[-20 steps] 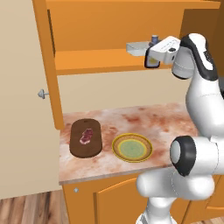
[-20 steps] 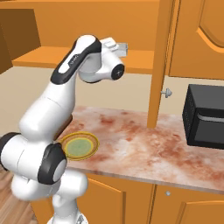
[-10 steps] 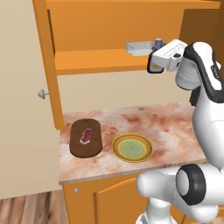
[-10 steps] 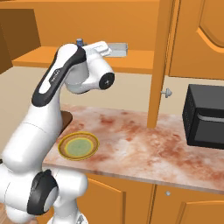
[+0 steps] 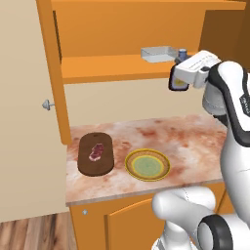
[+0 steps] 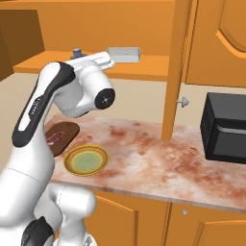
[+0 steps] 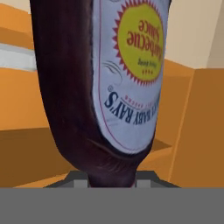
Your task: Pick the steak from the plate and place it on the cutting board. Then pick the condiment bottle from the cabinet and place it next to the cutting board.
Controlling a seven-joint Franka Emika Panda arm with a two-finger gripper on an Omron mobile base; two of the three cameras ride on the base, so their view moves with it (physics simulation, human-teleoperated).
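1. The steak (image 5: pixel 96 152) lay on the cutting board (image 5: pixel 95 155) near the surface's left edge.
2. The plate (image 5: pixel 148 164) sat just beside the board, toward the front edge.
3. The hand (image 5: pixel 181 78) was clamped on the condiment bottle (image 5: pixel 178 82), held off the cabinet (image 5: pixel 117 66) shelf's front edge.

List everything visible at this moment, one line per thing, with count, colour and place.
reddish-pink raw steak: one, on the cutting board.
dark brown oblong wooden cutting board: one, counter, left of the plate.
round plate with yellow-brown rim and pale green centre: one, counter, bare.
dark reddish-brown condiment bottle with yellowish label: one, held in front of the cabinet shelf.
clear rectangular tray: one, on the shelf.
orange wooden wall cabinet: one, orange doors open.
black boxy appliance: one, counter, right.
marbled reddish counter: one.
white arm's gripper: one, shut on the bottle.
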